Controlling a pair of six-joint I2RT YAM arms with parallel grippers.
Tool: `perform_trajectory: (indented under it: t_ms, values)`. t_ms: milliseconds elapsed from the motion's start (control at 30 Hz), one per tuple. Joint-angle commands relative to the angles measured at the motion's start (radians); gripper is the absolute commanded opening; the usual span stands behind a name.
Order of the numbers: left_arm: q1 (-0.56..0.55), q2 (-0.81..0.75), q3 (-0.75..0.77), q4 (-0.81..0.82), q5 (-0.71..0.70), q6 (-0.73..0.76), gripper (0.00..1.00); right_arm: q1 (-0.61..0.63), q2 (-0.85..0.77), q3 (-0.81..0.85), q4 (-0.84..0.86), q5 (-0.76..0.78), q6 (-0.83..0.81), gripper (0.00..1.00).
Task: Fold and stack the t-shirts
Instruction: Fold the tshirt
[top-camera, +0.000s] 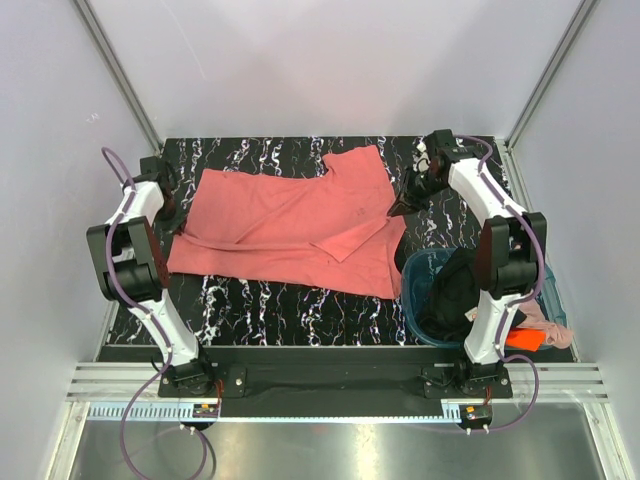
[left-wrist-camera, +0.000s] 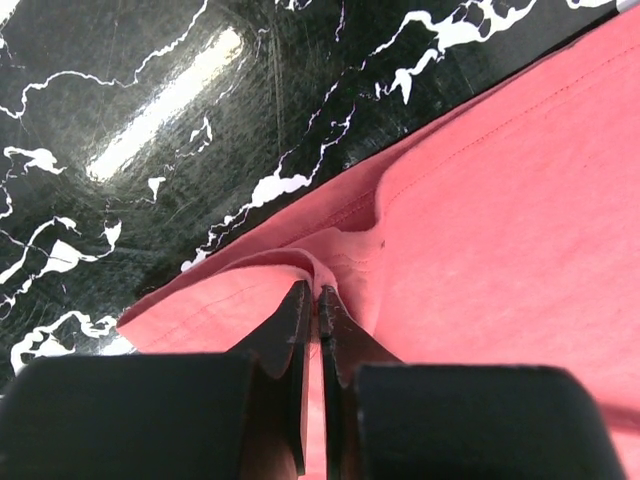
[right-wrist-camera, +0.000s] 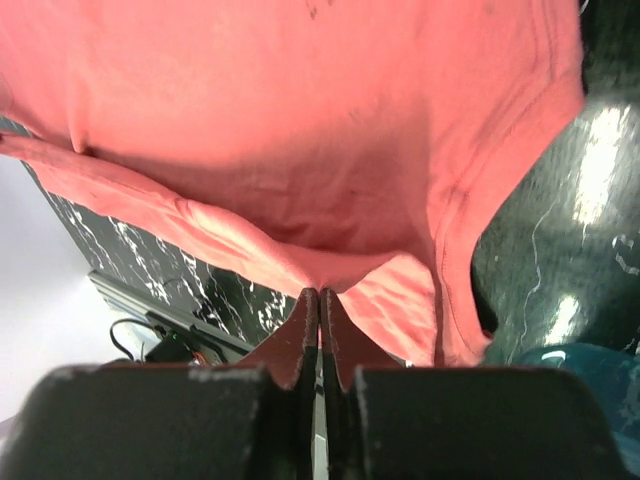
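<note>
Lying spread on the desk (top-camera: 300, 300), the salmon-red t-shirt (top-camera: 290, 225) looks soft, light and saggy, best held at its edges, where left pincer (left-wrist-camera: 318, 300) and right pincer (right-wrist-camera: 320, 300) each clench fabric.

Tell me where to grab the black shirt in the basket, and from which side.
Pinch the bunched top of the black shirt, coming straight down from above. It lies heaped in the basket, whose wall would likely block a sideways approach, and its raised folds should give an easy hold.
</note>
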Motion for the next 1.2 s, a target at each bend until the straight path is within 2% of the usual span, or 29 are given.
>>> perform_trajectory:
  t_ms: [0, 67, 133, 167, 200, 233, 267, 333, 367, 467, 567, 667, 733, 833, 1033, 1167]
  values:
    - [-0.003, 0.021, 0.051, 0.018, -0.017, 0.001, 0.11, -0.017, 0.048, 0.066, 0.046, 0.024, 0.007, 0.05]
    - [-0.001, 0.026, 0.052, 0.049, 0.012, 0.01, 0.26, -0.022, 0.089, 0.098, 0.084, 0.019, 0.023, 0.06]
    - [-0.003, 0.027, 0.063, 0.046, 0.006, 0.016, 0.33, -0.025, 0.16, 0.13, 0.116, 0.013, 0.032, 0.1]
    - [-0.003, 0.023, 0.077, 0.035, -0.008, 0.018, 0.44, -0.025, 0.183, 0.176, 0.138, 0.013, 0.03, 0.14]
    - [-0.003, 0.012, 0.075, 0.036, -0.013, 0.021, 0.54, -0.027, 0.223, 0.196, 0.153, 0.011, 0.033, 0.2]
    - [-0.003, -0.021, 0.069, 0.043, -0.017, 0.029, 0.66, -0.025, 0.246, 0.249, 0.161, 0.008, 0.044, 0.39]
    - [-0.001, -0.037, 0.063, 0.034, -0.023, 0.032, 0.83, -0.025, 0.267, 0.294, 0.122, 0.004, 0.043, 0.48]
    - [-0.001, -0.095, 0.057, 0.006, -0.042, 0.051, 0.95, -0.024, 0.301, 0.381, 0.028, 0.007, 0.033, 0.63]
    - [0.002, -0.121, 0.048, -0.005, -0.048, 0.056, 0.99, -0.024, 0.289, 0.38, 0.012, 0.017, 0.033, 0.65]
    - [0.014, -0.233, -0.03, -0.025, -0.046, 0.07, 0.99, -0.016, 0.179, 0.316, -0.05, 0.065, 0.006, 0.69]
    - [0.033, -0.354, -0.152, -0.016, -0.022, 0.065, 0.98, 0.007, 0.056, 0.192, -0.092, 0.085, -0.035, 0.69]
    - [0.063, -0.426, -0.283, 0.05, 0.081, 0.062, 0.85, 0.074, -0.041, 0.039, -0.088, 0.102, -0.059, 0.64]
    - [0.074, -0.457, -0.343, 0.117, 0.174, 0.065, 0.65, 0.122, -0.082, -0.072, -0.036, 0.093, -0.057, 0.58]
    - [0.074, -0.427, -0.364, 0.2, 0.309, 0.052, 0.49, 0.177, -0.081, -0.138, 0.004, 0.099, -0.033, 0.55]
    - [0.074, -0.261, -0.33, 0.285, 0.424, 0.026, 0.48, 0.289, 0.01, -0.079, 0.014, 0.148, -0.026, 0.57]
    - [0.083, -0.161, -0.302, 0.268, 0.393, 0.007, 0.51, 0.338, 0.094, -0.02, -0.005, 0.186, -0.033, 0.58]
